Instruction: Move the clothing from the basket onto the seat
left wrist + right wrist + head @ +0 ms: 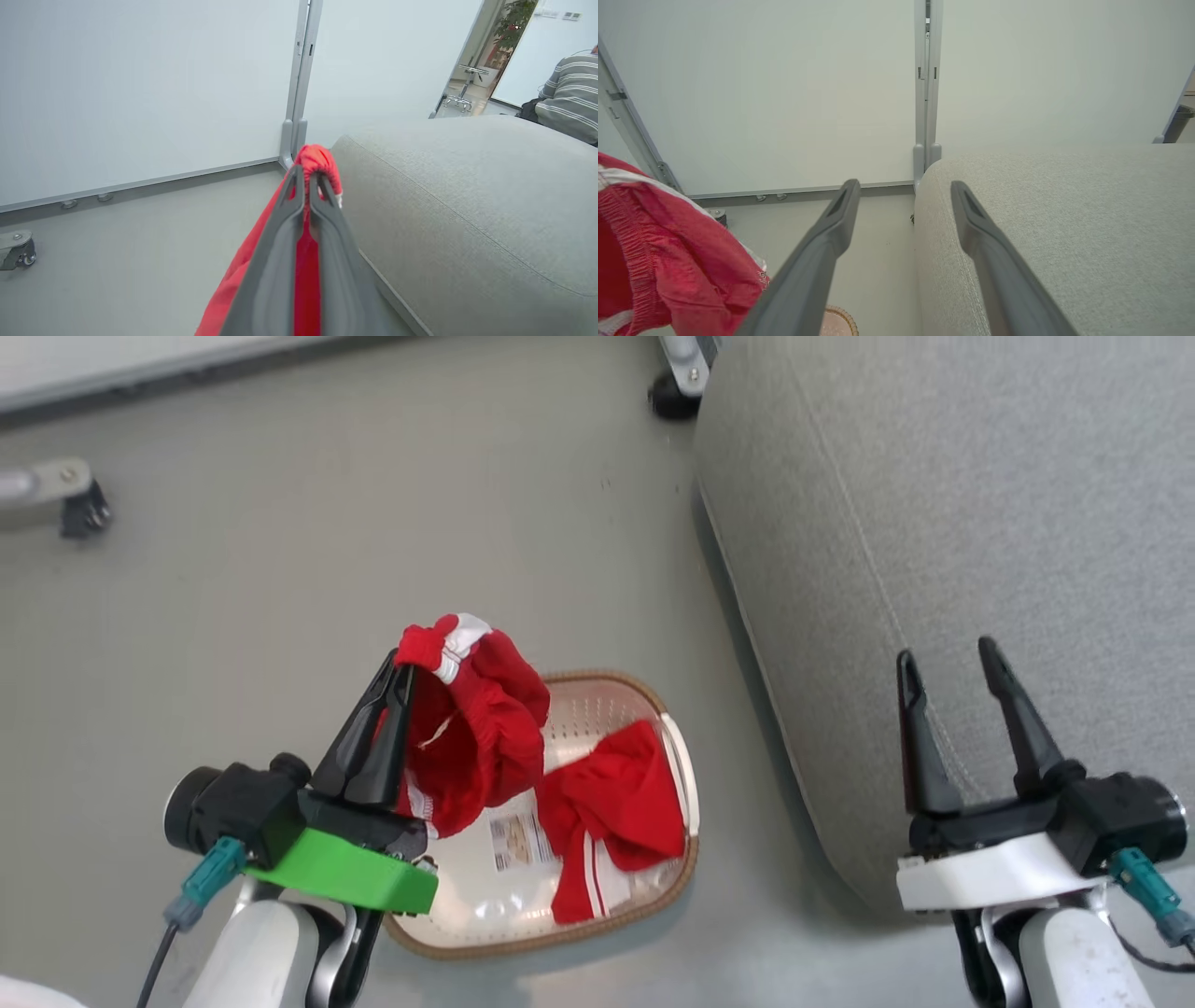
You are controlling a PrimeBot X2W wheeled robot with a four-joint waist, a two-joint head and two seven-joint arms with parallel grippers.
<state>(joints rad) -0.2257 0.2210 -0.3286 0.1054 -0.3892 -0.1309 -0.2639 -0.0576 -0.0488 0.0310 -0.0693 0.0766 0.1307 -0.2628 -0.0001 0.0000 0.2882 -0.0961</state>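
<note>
Seat (934, 523) of grey fabric spans the right; basket (607, 705) stands on the floor (327, 569) beside it, one red garment (616, 803) lying inside. Left gripper (403, 665) clamps a second garment (476, 737) aloft above the basket; right gripper (945, 653) gapes wide, empty.

The jaws were long, dark and tapered. Behind the left jaws sat a green mount (355, 879), behind the right jaws a white mount (980, 882); each bore a black camera housing (229, 807) and a teal cable plug (213, 870).

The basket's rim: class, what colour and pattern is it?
Brown, woven-look rim on the cream-white basket; the head view shows it best.
</note>
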